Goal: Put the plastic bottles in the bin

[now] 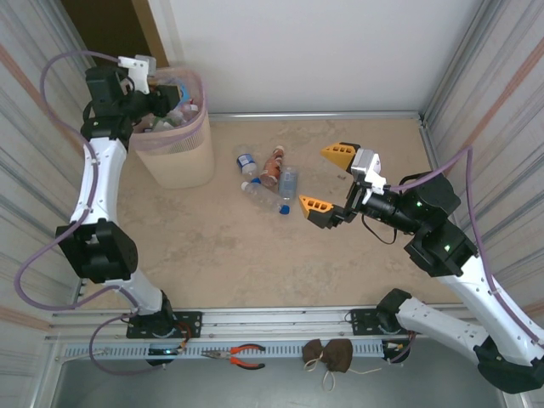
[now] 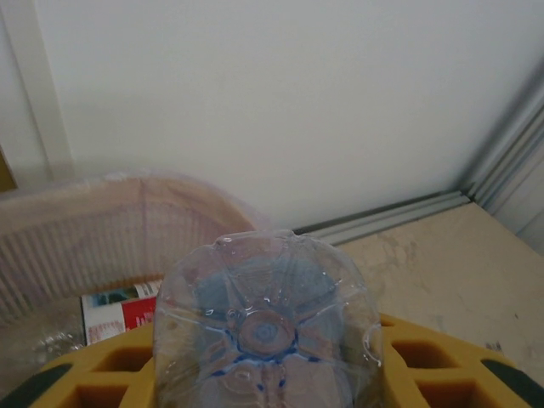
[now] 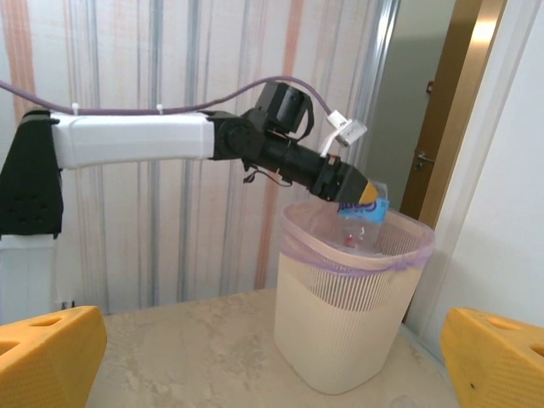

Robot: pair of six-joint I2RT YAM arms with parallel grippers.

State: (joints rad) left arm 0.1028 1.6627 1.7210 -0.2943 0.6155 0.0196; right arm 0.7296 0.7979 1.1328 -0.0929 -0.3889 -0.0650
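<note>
From above, the bin (image 1: 178,161) at the far left holds several bottles, while about four bottles (image 1: 268,180) lie clustered mid-worktop (image 1: 212,251). The job looks well along but unfinished. The left end effector (image 1: 161,100) hangs over the bin. The right end effector (image 1: 326,180) gapes wide and empty just right of the cluster.

Left wrist: yellow fingers (image 2: 425,357) clamp a clear bottle (image 2: 265,331), base towards the camera, above the bin's rim (image 2: 127,191).

Right wrist: that blue-labelled bottle (image 3: 364,208) sits over the bin's mouth, seemingly ready to drop
</note>
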